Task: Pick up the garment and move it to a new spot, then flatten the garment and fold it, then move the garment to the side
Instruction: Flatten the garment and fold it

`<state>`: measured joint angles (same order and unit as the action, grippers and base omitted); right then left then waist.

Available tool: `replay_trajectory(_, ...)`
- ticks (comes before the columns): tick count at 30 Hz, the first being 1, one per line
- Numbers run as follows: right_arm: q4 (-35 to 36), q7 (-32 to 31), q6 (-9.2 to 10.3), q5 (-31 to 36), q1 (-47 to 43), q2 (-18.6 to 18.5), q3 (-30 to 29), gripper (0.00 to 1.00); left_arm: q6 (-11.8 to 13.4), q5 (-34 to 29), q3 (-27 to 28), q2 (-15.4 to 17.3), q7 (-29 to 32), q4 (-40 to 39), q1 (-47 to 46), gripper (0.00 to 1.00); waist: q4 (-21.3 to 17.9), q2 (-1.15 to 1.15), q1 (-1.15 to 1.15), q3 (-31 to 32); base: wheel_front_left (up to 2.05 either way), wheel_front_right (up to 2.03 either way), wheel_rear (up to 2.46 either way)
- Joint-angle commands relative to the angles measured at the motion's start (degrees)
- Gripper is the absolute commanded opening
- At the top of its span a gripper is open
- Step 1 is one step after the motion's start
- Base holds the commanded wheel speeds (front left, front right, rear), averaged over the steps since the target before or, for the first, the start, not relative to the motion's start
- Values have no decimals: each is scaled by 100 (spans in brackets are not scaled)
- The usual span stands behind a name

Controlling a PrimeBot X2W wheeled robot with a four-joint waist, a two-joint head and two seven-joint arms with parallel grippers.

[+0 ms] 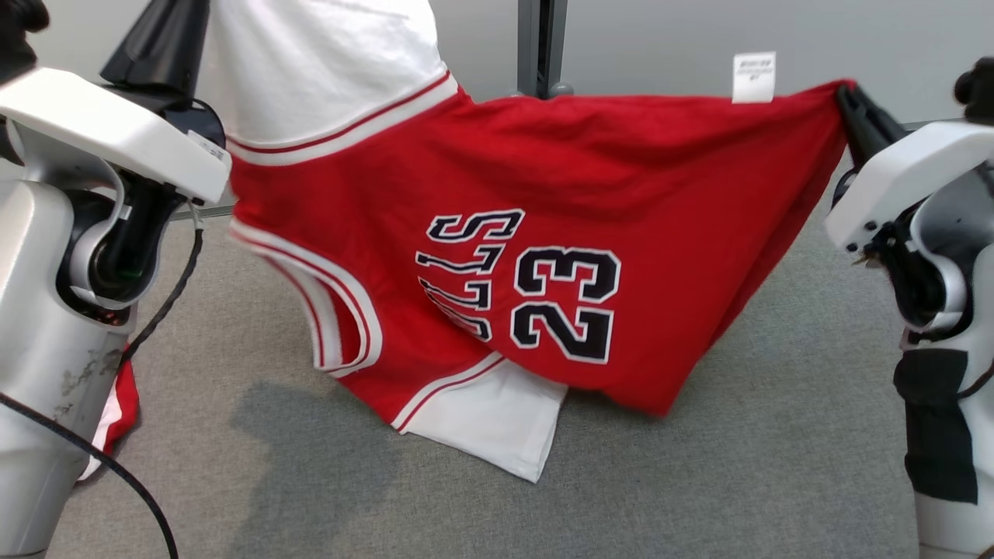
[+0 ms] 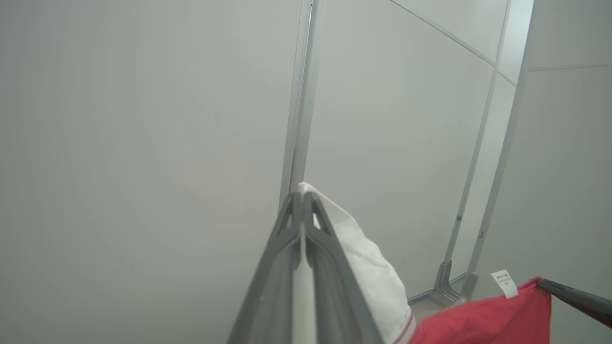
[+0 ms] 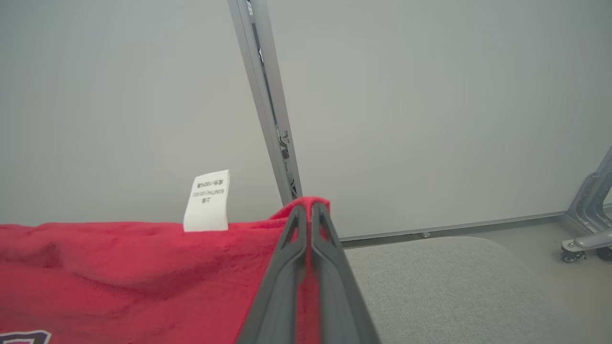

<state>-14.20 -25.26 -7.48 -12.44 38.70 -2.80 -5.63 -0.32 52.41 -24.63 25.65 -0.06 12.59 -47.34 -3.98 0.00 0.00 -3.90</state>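
The garment (image 1: 590, 171), a red knit jersey with white short sleeves, hangs stretched across the upper middle of the head view, its top edge pulled nearly straight between the two arms. Stitched black numerals "23" and block letters, each outlined in white, run sideways across its soft, slightly fuzzy front, and ribbed white-and-red banding curves round the armholes. The left gripper (image 2: 302, 196) has its long grey tapered fingers pressed together on the crumpled white sleeve (image 2: 368, 267), above the upper left of the head view. The right gripper (image 3: 310, 210) pinches a bunched red corner of the hem at the upper right, its slim fingers closed flat against each other with cloth between. A small white rectangular care label (image 1: 754, 76) stands up from the taut edge near that corner. The lower sleeve and a red fold hang above the grey felt-like surface (image 1: 738, 466) at lower centre. Behind stand smooth pale wall panels and a straight metal post (image 1: 541, 46)
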Motion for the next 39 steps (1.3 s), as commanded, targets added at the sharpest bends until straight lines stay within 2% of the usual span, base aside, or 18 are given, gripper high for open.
replay_trajectory(1, 73, 18, -3, -30, 100, -19, -1, 0, 55, -25, 51, 13, -49, -76, -21, 0, -8, 0, 0, -17, 0, 0, 0)
replay_trajectory(5, 214, 98, -3, 35, 386, -24, -49, 0, 169, -99, 246, 93, -254, -326, -201, 0, -30, 0, 0, -186, 0, 0, 0)
replay_trajectory(9, 106, 282, -3, 52, 771, -23, -103, 0, 253, -126, 429, 27, -473, -260, -528, 0, -47, 0, 0, -469, 0, 0, 0)
replay_trajectory(13, -433, 178, -3, -255, 1216, -18, -7, 0, 359, 209, 612, -143, -250, 91, -941, 0, -93, 0, 0, -949, 0, 0, 0)
replay_trajectory(17, -1115, 305, -3, -182, 1900, -26, 214, 0, 323, -51, 457, -95, -136, 479, -1549, 0, -159, 0, 0, -1525, 0, 0, 0)
replay_trajectory(19, -1428, 540, -3, -79, 2337, -30, 283, 0, 294, -187, 449, -118, -245, 645, -1960, 0, -181, 0, 0, -1810, 0, 0, 0)
replay_trajectory(21, -1711, 925, -3, 124, 2803, -24, 280, 0, 268, -99, 603, -306, -506, 809, -2365, 0, -188, 0, 0, -2060, 0, 0, 0)
replay_trajectory(22, -1711, 925, -3, 124, 2803, -24, 280, 0, 268, -99, 603, -306, -506, 809, -2365, 0, -188, 0, 0, -2060, 0, 0, 0)
replay_trajectory(26, -2136, 1717, -3, 547, 3633, -20, 157, 0, 26, -513, 472, -434, -1029, 1062, -3190, 0, -130, 0, 0, -2471, 0, 0, 0)
replay_trajectory(31, -2454, 2801, -3, 1014, 4437, -25, -112, 0, -305, -995, 642, -590, -1487, 1102, -3937, 0, -88, 0, 0, -2681, 0, 0, 0)
replay_trajectory(35, -2657, 3559, -3, 1322, 4717, -22, -295, 0, -518, -1522, 1348, -812, -1511, 490, -4097, 0, -92, 0, 0, -2746, 0, 0, 0)
replay_trajectory(39, -3056, 3831, -3, 1605, 4573, -21, -302, 0, -680, -1705, 1860, -1215, -1503, 212, -3533, 0, -53, 0, 0, -2744, 0, 0, 0)
